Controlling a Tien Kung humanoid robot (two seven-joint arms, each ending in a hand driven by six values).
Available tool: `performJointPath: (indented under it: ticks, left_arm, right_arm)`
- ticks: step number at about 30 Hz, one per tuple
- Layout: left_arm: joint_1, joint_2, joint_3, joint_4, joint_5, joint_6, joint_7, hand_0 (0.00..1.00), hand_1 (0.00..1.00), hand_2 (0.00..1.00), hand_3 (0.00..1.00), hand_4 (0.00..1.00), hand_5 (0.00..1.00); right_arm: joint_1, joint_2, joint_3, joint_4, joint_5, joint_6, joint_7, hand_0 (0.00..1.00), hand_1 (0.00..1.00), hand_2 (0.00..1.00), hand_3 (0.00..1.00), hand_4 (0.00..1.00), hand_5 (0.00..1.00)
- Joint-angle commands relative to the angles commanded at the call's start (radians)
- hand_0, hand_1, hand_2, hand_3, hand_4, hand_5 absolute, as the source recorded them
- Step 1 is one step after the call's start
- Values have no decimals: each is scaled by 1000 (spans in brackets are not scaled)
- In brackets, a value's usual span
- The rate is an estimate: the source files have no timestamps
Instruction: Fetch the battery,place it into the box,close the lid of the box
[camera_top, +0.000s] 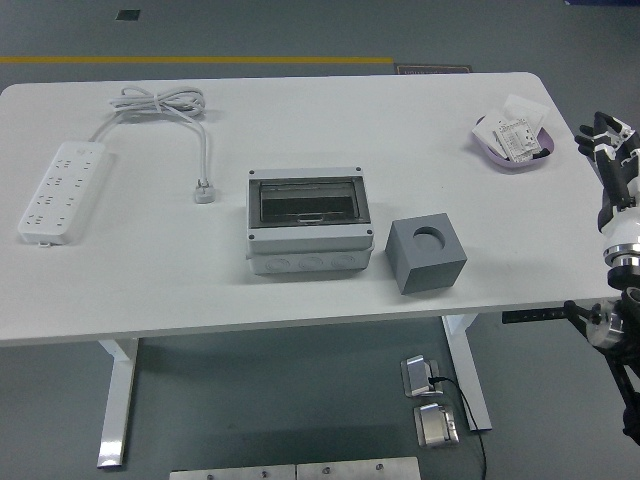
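Note:
A grey box (309, 221) with a dark see-through lid stands at the middle of the table. A purple dish (504, 160) at the far right holds white packets (520, 136). My right hand (608, 148) hangs beyond the table's right edge, to the right of the dish and apart from it. Its fingers are spread and hold nothing. The left arm is out of view.
A grey cube (426, 254) with a round hole in its top sits just right of the box. A white power strip (62, 189) lies at the left, its coiled cable (160, 102) and plug (205, 190) behind and beside it.

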Motion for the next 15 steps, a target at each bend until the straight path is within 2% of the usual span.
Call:
performJointPath:
  ticks: [15]
  left_arm:
    - [-5,6,-17,-3,27,-2,-2,610,692,622,645,697,134]
  right_arm:
    - [-5,-10,2,9,-4,-2,11,731,629,630,698,721,567]
